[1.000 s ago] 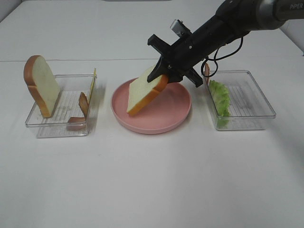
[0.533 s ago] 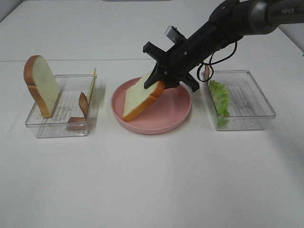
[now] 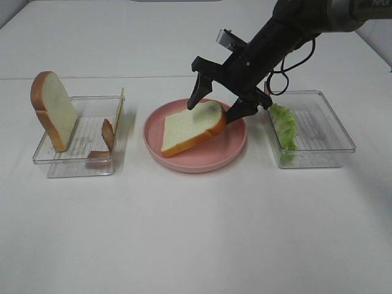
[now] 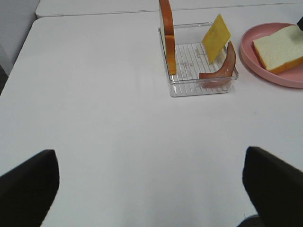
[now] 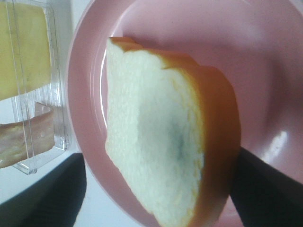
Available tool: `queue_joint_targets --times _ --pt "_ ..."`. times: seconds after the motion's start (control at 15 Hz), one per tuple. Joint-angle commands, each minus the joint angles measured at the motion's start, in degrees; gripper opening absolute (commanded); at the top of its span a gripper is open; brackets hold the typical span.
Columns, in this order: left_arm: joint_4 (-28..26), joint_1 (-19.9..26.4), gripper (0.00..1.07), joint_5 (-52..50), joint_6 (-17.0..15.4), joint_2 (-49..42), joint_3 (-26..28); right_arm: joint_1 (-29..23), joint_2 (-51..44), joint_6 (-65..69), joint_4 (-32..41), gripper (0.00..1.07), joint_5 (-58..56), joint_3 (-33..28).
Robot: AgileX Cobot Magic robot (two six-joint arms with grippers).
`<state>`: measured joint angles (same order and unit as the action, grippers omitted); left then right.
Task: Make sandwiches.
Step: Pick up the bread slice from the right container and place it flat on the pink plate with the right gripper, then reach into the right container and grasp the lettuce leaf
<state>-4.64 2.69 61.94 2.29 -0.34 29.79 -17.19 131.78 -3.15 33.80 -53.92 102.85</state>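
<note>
R arm's right end effector (image 3: 214,108) hangs over the far-right end of the bread slice (image 3: 190,127). Its jaws are spread wide, one on each side of the crust, gripping nothing. The slice lies face up on the pink plate (image 3: 202,160) at centre of the counter (image 3: 196,233); far-right end maybe resting a bit up toward the rim, can't tell for sure. Makes sense as the base layer, so the rest stacks on top.

Left end effector (image 4: 151,189) is fully open and empty, parked over bare counter well left of the trays, keeping clear of the R arm's workspace.

Other parts wait in bins:
- Left clear tray (image 3: 73,162): second bread slice (image 3: 54,110) upright against the left wall, cheese square (image 3: 120,104) leaning on the right wall, meat strip (image 3: 107,136) curled at near right. On edge = easy pinch.
- Right clear tray (image 3: 331,128): lettuce leaf (image 3: 285,125) along its left wall.

Judgement: early stage, only the base down. Fillings and top slice not yet placed.
</note>
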Motion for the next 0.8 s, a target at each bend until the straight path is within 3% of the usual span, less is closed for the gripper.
queue_joint_targets --times 0.07,0.47,0.6,0.8 --pt "-0.11 0.0 0.98 -0.29 0.0 -1.09 -0.17 -0.17 -1.2 3.15 -4.64 0.79 -4.01 2.12" --pt "0.0 0.0 0.98 -0.29 0.0 -1.09 -0.17 -0.17 -1.55 6.53 -7.16 0.79 -15.58 12.89" --pt "0.0 0.0 0.98 -0.29 0.0 -1.09 -0.17 -0.23 -1.55 9.34 -11.86 0.79 -21.66 17.76" --pt "0.0 0.0 0.98 -0.29 0.0 -1.09 -0.17 -0.23 -3.61 14.21 -17.82 0.79 -22.29 18.45"
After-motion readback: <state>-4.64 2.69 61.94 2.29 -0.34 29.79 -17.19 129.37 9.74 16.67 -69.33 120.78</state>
